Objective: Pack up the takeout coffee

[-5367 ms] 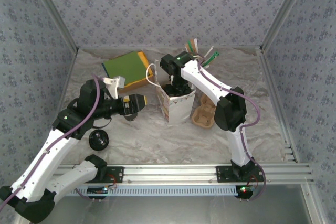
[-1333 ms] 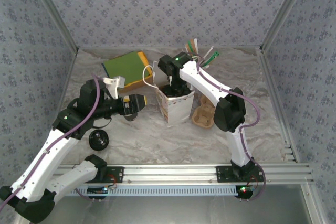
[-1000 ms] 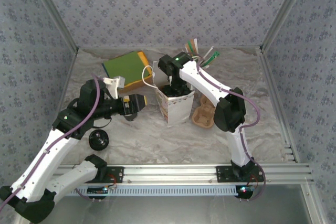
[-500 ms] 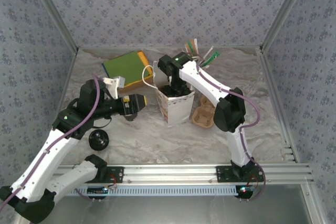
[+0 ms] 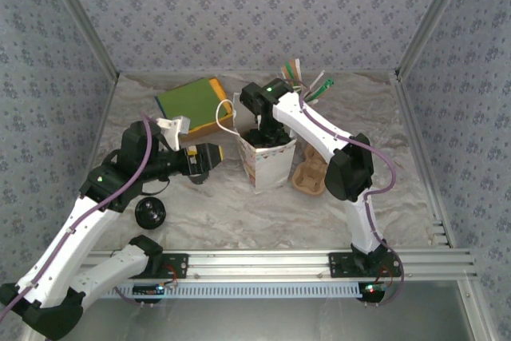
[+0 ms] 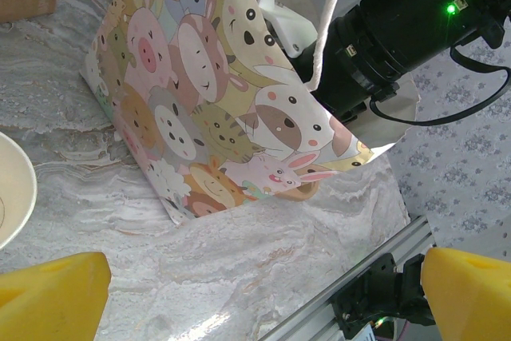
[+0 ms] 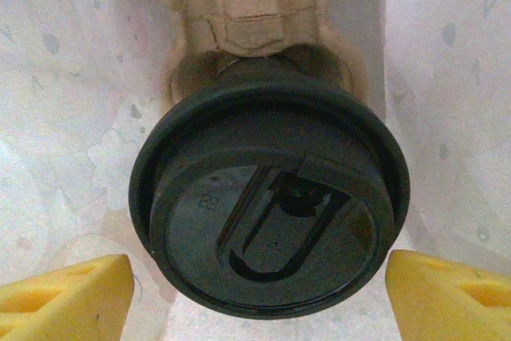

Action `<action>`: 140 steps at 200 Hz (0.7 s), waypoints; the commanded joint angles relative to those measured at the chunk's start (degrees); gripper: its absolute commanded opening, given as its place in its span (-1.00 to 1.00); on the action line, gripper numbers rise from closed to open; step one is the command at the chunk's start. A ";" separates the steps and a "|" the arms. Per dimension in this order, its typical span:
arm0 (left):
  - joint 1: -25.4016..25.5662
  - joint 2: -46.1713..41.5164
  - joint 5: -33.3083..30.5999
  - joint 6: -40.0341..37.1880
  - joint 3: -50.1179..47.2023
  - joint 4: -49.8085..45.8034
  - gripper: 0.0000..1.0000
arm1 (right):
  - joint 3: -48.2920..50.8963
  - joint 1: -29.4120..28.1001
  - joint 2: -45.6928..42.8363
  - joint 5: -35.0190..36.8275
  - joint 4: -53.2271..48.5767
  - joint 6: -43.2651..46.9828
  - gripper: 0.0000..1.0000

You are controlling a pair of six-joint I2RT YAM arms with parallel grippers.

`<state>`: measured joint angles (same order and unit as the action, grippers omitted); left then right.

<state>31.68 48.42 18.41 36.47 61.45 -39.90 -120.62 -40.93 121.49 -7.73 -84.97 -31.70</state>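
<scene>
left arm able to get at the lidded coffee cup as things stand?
Probably not. The lidded coffee cup sits down inside the cartoon-animal paper bag, with the right end effector open over it and the right arm filling the bag's mouth. The left end effector, open, faces the bag's outer side wall.

Takeout coffee (image 7: pixel 267 197) sides out of sight from above; cream-lined cup (image 6: pixel 12 189) half beyond the left wrist view's edge.

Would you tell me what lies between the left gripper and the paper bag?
Only bare marbled tabletop separates the left gripper from the bag, in the left wrist view.
</scene>
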 commanded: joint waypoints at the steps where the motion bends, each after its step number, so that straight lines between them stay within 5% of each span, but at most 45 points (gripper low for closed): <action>1: 0.49 -0.86 -0.77 -0.04 -0.02 0.17 0.99 | -1.80 -0.47 -1.96 0.96 -2.31 -0.79 0.68; 140: 0.49 -0.65 -0.81 -0.26 -0.12 0.26 0.99 | -2.08 -0.55 -2.05 1.24 -2.67 -1.17 0.70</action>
<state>31.92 48.42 18.20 36.47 61.45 -39.90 -121.12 -41.15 121.47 -7.29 -85.30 -31.94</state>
